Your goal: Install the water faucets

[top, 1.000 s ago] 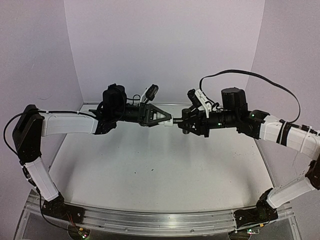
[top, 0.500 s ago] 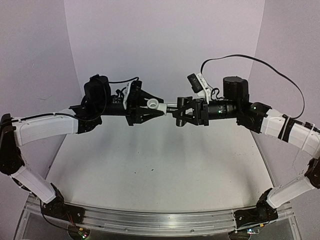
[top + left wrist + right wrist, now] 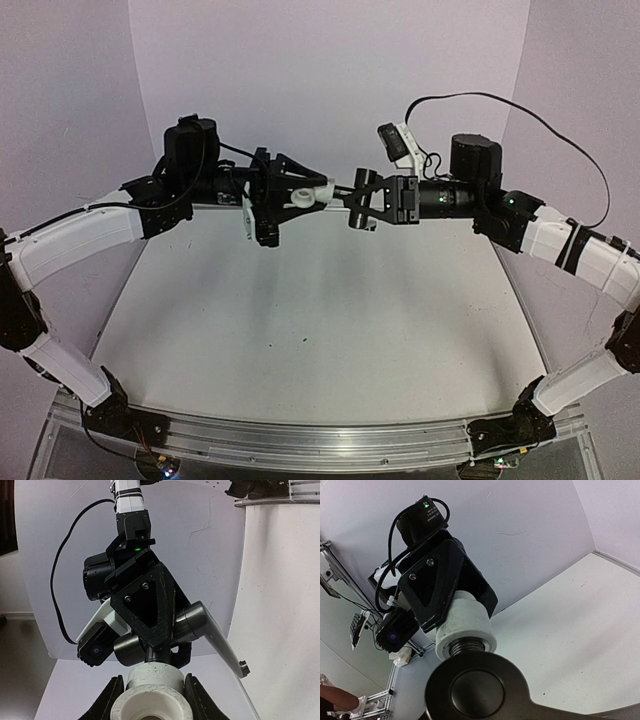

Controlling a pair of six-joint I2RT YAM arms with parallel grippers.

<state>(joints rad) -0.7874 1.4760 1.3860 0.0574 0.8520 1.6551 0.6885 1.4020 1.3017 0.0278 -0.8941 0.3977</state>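
Note:
Both grippers meet in mid-air above the back of the table. My left gripper (image 3: 312,190) is shut on the white plastic fitting (image 3: 304,196), which sits between its fingers in the left wrist view (image 3: 155,690). My right gripper (image 3: 358,200) is shut on the dark metal faucet (image 3: 340,196), whose lever (image 3: 215,637) sticks out to the right. In the right wrist view the faucet's round cap (image 3: 480,692) fills the bottom, and its threaded stem (image 3: 467,646) enters the fitting (image 3: 467,620). The right gripper's own fingers are hidden there.
The white table (image 3: 320,320) lies well below both grippers, with purple walls on three sides. An aluminium rail (image 3: 300,440) runs along the near edge. A black cable (image 3: 520,120) loops above the right arm.
Both arms have risen with the joined parts. The left wrist has rolled, so its camera now hangs below and the white fitting's open end shows. The left arm has swung leftward.

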